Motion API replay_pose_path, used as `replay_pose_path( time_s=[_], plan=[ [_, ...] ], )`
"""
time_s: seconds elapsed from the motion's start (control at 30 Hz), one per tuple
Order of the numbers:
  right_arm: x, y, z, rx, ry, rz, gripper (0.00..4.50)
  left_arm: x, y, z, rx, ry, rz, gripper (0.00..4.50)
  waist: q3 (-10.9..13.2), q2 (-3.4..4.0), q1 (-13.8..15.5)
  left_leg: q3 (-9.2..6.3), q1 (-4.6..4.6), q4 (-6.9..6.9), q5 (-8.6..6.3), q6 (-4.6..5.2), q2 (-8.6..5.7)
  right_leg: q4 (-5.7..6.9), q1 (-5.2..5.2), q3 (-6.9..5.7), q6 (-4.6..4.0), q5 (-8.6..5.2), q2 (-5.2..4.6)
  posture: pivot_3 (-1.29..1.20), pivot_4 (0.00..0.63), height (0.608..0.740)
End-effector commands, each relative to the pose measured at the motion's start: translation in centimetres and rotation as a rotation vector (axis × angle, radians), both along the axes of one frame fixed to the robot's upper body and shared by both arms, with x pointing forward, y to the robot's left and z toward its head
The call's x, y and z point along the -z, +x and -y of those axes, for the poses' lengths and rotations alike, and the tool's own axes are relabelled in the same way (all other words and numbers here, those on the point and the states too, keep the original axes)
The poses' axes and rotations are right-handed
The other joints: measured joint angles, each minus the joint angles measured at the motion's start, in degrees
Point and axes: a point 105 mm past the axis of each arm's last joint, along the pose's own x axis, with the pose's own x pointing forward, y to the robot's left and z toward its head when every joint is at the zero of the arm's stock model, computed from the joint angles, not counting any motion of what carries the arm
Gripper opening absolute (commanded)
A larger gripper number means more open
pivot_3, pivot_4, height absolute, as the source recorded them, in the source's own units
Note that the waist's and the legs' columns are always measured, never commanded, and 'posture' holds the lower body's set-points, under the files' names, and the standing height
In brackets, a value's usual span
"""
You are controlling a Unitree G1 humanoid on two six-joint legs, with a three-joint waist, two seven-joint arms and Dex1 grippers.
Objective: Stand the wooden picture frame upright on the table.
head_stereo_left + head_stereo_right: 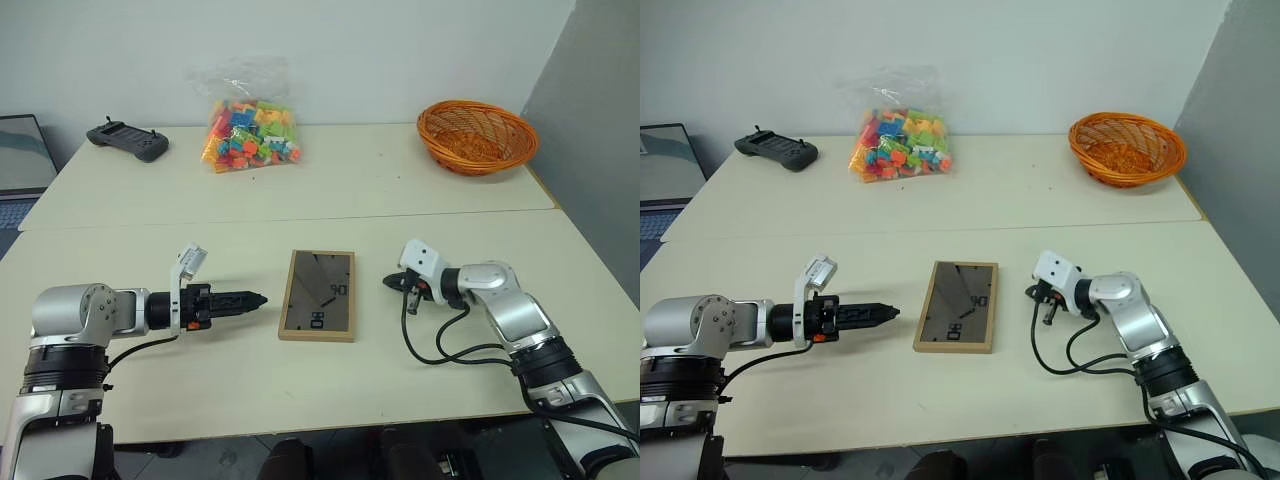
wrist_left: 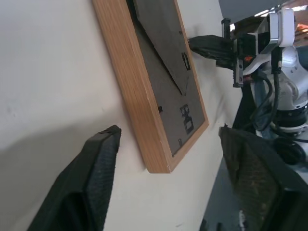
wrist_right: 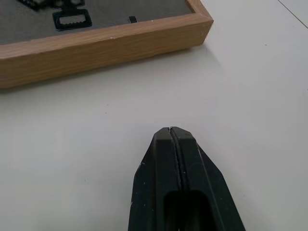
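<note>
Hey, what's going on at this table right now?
A robot is set to stand up the wooden picture frame, which lies flat, back panel up, on the table. Neither hand holds it: the left hand is open beside one long edge, the right hand shut by the other.

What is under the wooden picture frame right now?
The wooden picture frame lies flat, dark back panel up, directly on the table. Its picture side faces down, so the front is covered and cannot be seen.

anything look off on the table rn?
Only the wooden picture frame: it lies flat, face down, dark back panel up, between the left gripper and right gripper, neither touching it. Basket, bag of blocks and controller look undisturbed.
</note>
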Motion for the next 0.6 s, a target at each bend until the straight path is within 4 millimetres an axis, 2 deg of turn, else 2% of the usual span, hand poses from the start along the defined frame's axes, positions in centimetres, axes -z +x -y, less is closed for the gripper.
replay_pose_path(
  time_s=[0.03,0.13,0.27,0.4,0.6],
  plan=[
    [-1.2,-0.2,-1.7,-0.035,0.041,0.029,0.00,1.7,-0.1,0.7,0.018,0.011,-0.028,4.40,-0.01,0.00,0.04,0.01,0.00,0.00,0.02,-0.03,-0.01,0.00,0.00,0.02,0.00,0.00,-0.01,0.00,0.150,0.740],
    [-1.1,-0.1,-2.6,-0.044,0.050,0.028,0.00,3.0,-0.1,1.1,0.024,0.031,-0.043,4.40,-0.01,0.00,0.06,0.01,0.00,0.00,0.08,-0.15,-0.01,0.00,0.00,0.02,0.00,0.00,-0.02,0.00,0.150,0.740],
    [-1.2,0.2,-3.7,-0.049,0.060,0.037,0.00,4.9,1.0,1.5,-0.039,0.055,-0.078,4.40,-0.24,0.31,0.46,0.03,0.13,0.00,0.08,-0.14,-0.05,-0.02,0.12,0.03,0.00,0.00,-0.05,0.00,0.150,0.740],
    [-1.3,0.4,-4.5,-0.057,0.070,0.041,0.00,4.5,1.1,3.1,0.002,0.005,-0.078,4.40,-0.34,0.38,1.14,-0.03,0.53,0.00,-0.05,0.08,-0.12,-0.04,0.56,-0.05,0.00,0.00,-0.09,0.00,0.150,0.740],
    [-1.7,1.0,-5.7,-0.054,0.094,0.057,0.00,2.6,-1.2,6.0,0.140,-0.096,-0.088,4.40,-0.35,0.39,1.29,0.03,0.67,-0.01,-0.04,0.07,-0.12,-0.05,0.63,0.06,0.01,-0.01,-0.09,0.00,0.150,0.740]
  ],
)
